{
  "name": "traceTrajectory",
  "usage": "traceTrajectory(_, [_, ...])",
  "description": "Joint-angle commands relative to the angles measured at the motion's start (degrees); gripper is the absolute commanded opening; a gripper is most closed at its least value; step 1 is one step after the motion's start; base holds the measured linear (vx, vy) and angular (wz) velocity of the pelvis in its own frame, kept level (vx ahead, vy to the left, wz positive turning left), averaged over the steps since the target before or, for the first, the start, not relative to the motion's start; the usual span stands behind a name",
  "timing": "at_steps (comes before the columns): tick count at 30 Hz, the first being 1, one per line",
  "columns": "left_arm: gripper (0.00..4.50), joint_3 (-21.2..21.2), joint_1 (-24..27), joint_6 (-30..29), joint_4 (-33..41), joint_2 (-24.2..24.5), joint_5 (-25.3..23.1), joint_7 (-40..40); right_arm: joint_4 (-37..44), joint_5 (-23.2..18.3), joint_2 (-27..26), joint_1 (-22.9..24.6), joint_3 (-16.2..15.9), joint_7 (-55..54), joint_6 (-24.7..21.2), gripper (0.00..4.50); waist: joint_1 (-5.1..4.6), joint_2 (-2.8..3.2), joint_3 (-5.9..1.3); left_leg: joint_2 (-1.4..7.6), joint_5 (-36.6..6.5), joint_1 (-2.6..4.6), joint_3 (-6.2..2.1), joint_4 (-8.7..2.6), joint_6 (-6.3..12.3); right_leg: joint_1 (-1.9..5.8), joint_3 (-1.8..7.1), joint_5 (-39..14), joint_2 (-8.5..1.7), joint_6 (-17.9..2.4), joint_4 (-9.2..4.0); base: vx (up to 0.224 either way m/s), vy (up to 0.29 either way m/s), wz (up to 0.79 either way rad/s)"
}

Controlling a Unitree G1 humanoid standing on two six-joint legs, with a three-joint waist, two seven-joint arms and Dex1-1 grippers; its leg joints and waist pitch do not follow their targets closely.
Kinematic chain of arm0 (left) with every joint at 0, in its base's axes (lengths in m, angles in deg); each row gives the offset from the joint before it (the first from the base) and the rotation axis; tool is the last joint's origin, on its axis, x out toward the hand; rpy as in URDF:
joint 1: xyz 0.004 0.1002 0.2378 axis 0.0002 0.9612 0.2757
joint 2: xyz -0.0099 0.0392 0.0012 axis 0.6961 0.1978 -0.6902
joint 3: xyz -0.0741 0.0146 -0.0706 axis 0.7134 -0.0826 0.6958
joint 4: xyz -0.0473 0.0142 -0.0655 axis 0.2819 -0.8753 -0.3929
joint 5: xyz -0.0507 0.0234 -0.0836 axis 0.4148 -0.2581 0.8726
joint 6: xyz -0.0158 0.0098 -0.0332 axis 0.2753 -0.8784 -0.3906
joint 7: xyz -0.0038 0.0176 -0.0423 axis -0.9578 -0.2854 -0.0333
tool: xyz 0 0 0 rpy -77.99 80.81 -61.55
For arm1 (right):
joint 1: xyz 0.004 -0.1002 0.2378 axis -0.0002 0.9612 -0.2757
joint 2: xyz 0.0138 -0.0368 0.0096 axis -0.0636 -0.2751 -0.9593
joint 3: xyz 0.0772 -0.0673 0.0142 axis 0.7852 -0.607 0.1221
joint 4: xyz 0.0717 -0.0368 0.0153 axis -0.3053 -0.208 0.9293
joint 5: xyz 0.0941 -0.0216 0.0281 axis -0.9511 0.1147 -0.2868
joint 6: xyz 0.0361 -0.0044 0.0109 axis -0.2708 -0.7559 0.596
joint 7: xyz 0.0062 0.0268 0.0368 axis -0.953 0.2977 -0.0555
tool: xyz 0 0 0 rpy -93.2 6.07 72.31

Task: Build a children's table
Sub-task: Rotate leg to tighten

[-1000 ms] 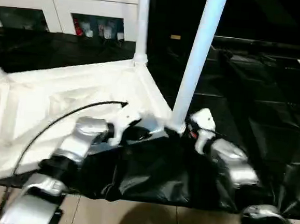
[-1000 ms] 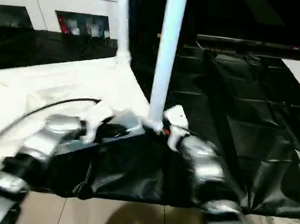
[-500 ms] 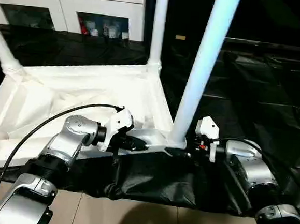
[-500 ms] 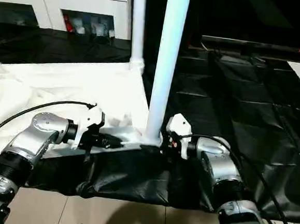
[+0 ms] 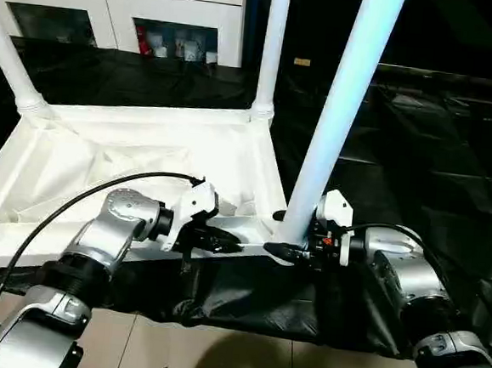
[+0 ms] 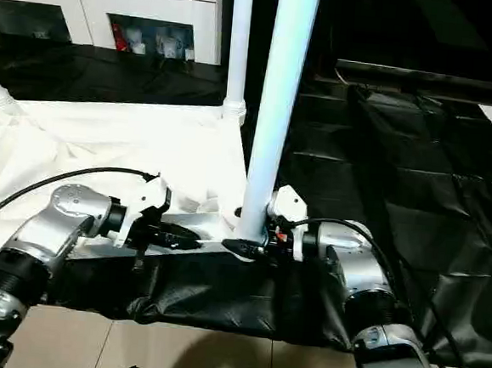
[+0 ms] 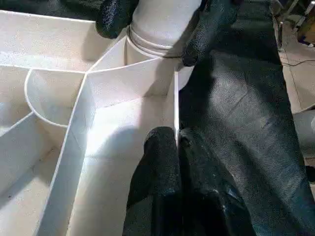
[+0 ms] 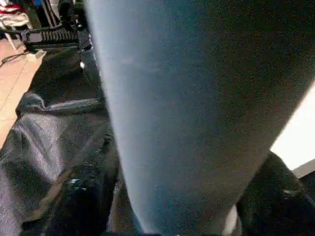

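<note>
Your white plastic children's table (image 5: pixel 146 155) lies upside down on the black-covered work table (image 5: pixel 426 164), its ribbed underside facing up. Three tapered white tube legs stand in corner sockets; the nearest leg (image 5: pixel 341 115) rises at the front corner. Your left gripper (image 7: pixel 176 142) is pinched tight on the thin front rim wall. Your right gripper (image 5: pixel 296 253) sits at that leg's base, a finger (image 7: pixel 209 29) on each side, straddling it.

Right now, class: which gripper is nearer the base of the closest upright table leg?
Right. The right gripper has its fingers around the leg at its base; the left gripper pinches the tabletop's rim beside that corner.
</note>
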Motion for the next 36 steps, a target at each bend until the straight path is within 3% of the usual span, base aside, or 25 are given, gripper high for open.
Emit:
traceTrajectory(1, [0.00, -0.2, -0.8, 0.4, 2.1, -0.8, 1.6, -0.2, 1.2, -0.2, -0.9, 1.1, -1.6, 1.5, -1.0, 2.83, 0.04, -0.44, -3.79, 2.30, -9.0, 0.11, -0.61, -3.10, 4.75, 3.19, 2.53, -8.2, -3.28, -14.3, -3.58, 0.000, 0.000, 0.00])
traceTrajectory(6, [0.00, 0.0, -0.7, 0.5, 1.4, -1.5, 1.0, -2.1, 2.3, -0.5, -1.1, 2.7, -1.4, 0.7, -1.4, 2.51, 0.09, -0.15, -3.85, 2.28, -9.1, 0.14, -0.64, -3.08, 4.55, 3.21, 2.54, -7.1, -3.19, -14.4, -3.52, 0.000, 0.000, 0.00])
traceTrajectory(10, [0.00, 1.0, -1.6, -0.3, 0.0, -3.5, -0.1, -7.7, 2.7, -0.7, -2.7, 4.1, 0.0, -4.4, -2.6, 2.37, 0.02, -0.14, -3.58, 2.37, -11.1, 0.31, -0.71, -3.38, 3.51, 3.05, 2.57, -10.0, -3.24, -13.9, -3.93, 0.000, 0.000, 0.00])
traceTrajectory(14, [0.00, 2.4, -3.9, -1.0, -2.8, -8.9, -1.8, -19.0, 1.1, 1.1, -8.4, 5.5, 2.4, -20.0, -3.8, 2.11, -0.23, -0.21, -3.30, 2.14, -14.8, 0.97, -0.91, -3.76, 1.06, 2.61, 2.79, -18.5, -3.50, -11.1, -5.03, 0.000, 0.000, 0.00])
traceTrajectory(16, [0.00, 2.7, -5.1, -1.9, -4.3, -12.7, -3.1, -26.6, -1.5, 3.4, -12.8, 4.7, 2.9, -31.9, -5.1, 2.06, -0.55, -0.12, -3.32, 2.13, -14.8, 0.80, -1.08, -3.95, 0.15, 2.62, 2.84, -19.3, -3.43, -10.2, -5.04, 0.000, 0.000, 0.00])
traceTrajectory(17, [0.00, 2.7, -5.1, -1.9, -4.3, -12.7, -3.1, -26.6, -1.5, 3.4, -12.8, 4.7, 2.9, -31.9, -5.1, 2.03, -0.85, -0.10, -3.20, 2.06, -15.7, 0.69, -1.23, -4.13, -0.35, 2.67, 2.69, -20.7, -3.40, -9.5, -5.21, 0.000, 0.000, 0.00])
traceTrajectory(21, [0.00, 3.0, -6.3, -2.3, -5.9, -16.7, -4.3, -33.6, -4.8, 4.4, -18.2, 2.1, 3.4, -42.5, -6.8, 2.03, -1.32, -0.16, -3.31, 1.76, -17.2, 0.75, -1.27, -3.99, 0.24, 2.47, 2.73, -24.2, -3.50, -7.8, -5.85, 0.000, 0.000, 0.00])
traceTrajectory(24, [0.00, 2.2, -6.2, -1.8, -5.5, -17.9, -4.7, -32.8, -4.6, 6.3, -20.1, 1.4, 2.2, -43.6, -4.8, 2.03, -1.51, -0.26, -3.33, 1.75, -16.1, 0.32, -1.22, -3.97, 1.08, 2.59, 2.73, -22.3, -3.49, -7.8, -5.69, 0.000, 0.000, 0.00])
traceTrajectory(26, [0.00, 1.9, -5.6, -1.2, -4.6, -17.3, -4.4, -30.7, -4.2, 5.4, -20.0, 1.2, 3.1, -42.3, -4.4, 2.68, -1.64, -0.26, -3.42, 1.86, -15.8, 0.17, -1.30, -4.03, 1.45, 2.69, 2.68, -21.1, -3.41, -7.8, -5.53, 0.000, 0.000, 0.00])
traceTrajectory(30, [0.00, 1.7, -4.7, -0.9, -3.6, -15.5, -3.8, -27.9, -3.1, 4.4, -18.5, 1.4, 3.3, -39.9, -5.0, 3.05, -1.55, -0.35, -3.49, 1.91, -14.7, 0.18, -1.16, -3.95, 2.14, 2.76, 2.78, -18.1, -3.42, -9.0, -5.23, 0.000, 0.000, 0.00])
traceTrajectory(36, [0.00, 1.9, -2.4, -0.1, -0.7, -10.5, -1.7, -18.0, -0.1, 3.0, -11.2, 2.7, 1.5, -25.9, -4.7, 3.15, -1.72, -0.50, -3.54, 1.89, -13.0, -0.05, -0.97, -3.68, 3.70, 3.09, 2.76, -14.8, -3.46, -10.4, -4.90, 0.000, 0.000, 0.00])
